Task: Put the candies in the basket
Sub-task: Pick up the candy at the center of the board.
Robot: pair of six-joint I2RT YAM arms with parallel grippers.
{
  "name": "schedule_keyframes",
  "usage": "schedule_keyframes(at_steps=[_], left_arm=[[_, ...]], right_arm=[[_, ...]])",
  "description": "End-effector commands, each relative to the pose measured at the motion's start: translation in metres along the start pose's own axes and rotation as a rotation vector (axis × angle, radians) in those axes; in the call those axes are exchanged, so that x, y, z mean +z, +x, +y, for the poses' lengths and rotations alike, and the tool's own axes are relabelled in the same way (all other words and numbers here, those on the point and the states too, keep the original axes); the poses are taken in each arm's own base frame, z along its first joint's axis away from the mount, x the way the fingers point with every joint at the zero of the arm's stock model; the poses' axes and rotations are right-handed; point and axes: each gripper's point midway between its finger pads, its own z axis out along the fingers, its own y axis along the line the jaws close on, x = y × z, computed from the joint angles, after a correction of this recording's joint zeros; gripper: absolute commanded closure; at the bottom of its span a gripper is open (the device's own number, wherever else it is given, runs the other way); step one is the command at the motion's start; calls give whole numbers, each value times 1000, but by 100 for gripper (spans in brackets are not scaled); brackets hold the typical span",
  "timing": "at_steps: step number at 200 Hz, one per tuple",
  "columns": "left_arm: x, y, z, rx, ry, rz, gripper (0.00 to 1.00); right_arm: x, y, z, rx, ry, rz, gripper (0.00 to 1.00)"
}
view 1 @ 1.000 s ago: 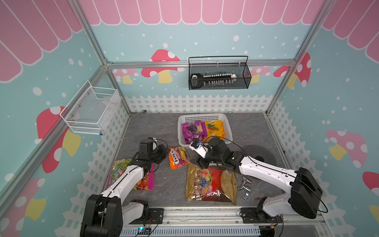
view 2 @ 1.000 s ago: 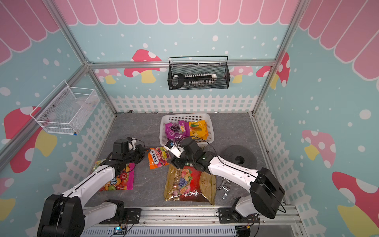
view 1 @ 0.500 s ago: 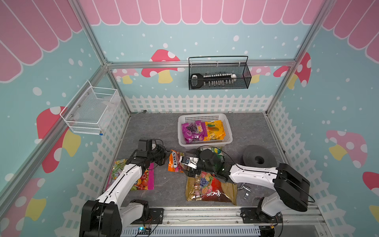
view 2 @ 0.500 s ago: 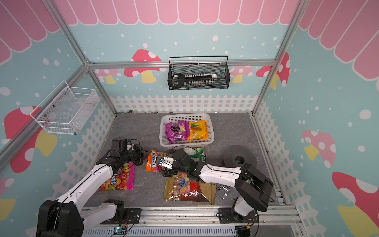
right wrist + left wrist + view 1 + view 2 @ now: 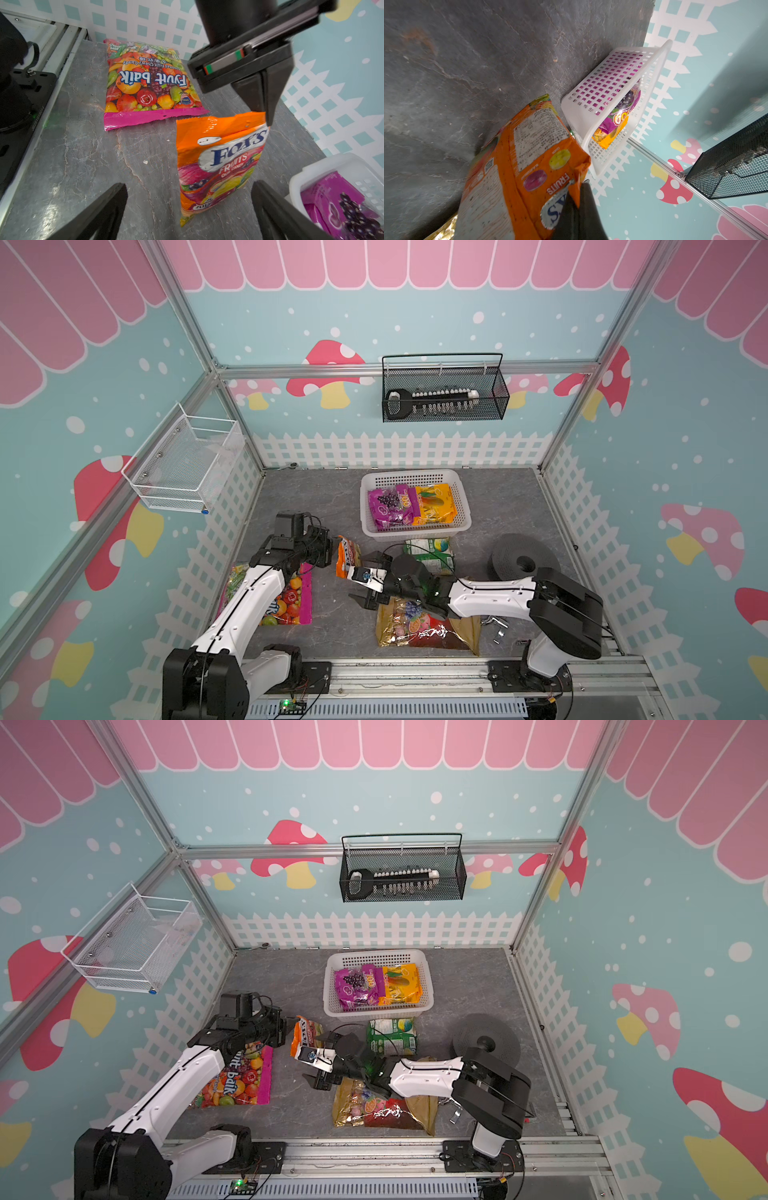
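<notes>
Right wrist view: the orange FOX'S bag [image 5: 220,162] hangs upright, long axis vertical, and my left gripper [image 5: 262,112] has its top corner pinched tight. My right gripper [image 5: 357,577] is spread wide, the bag dead ahead between its fingers [image 5: 99,209], not touching. The basket [image 5: 415,531] sits near, just past the bag toward my right, so I'd call it a handover or a short carry.
</notes>
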Motion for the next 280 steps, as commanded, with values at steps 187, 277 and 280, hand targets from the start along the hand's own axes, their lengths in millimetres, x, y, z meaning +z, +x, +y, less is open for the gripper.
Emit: schedule_keyframes(at_steps=[187,277,280], left_arm=[[-8,-8,3,-107,16,-60,100],[-26,-32,-20,49,71,-173,43],[-28,-33,-23,66,76,-186,37]], right_arm=[[72,25,-63,97,413,4,38],[46,-16,-57,115,272,-40,85],[39,-27,-62,121,276,-61,85]])
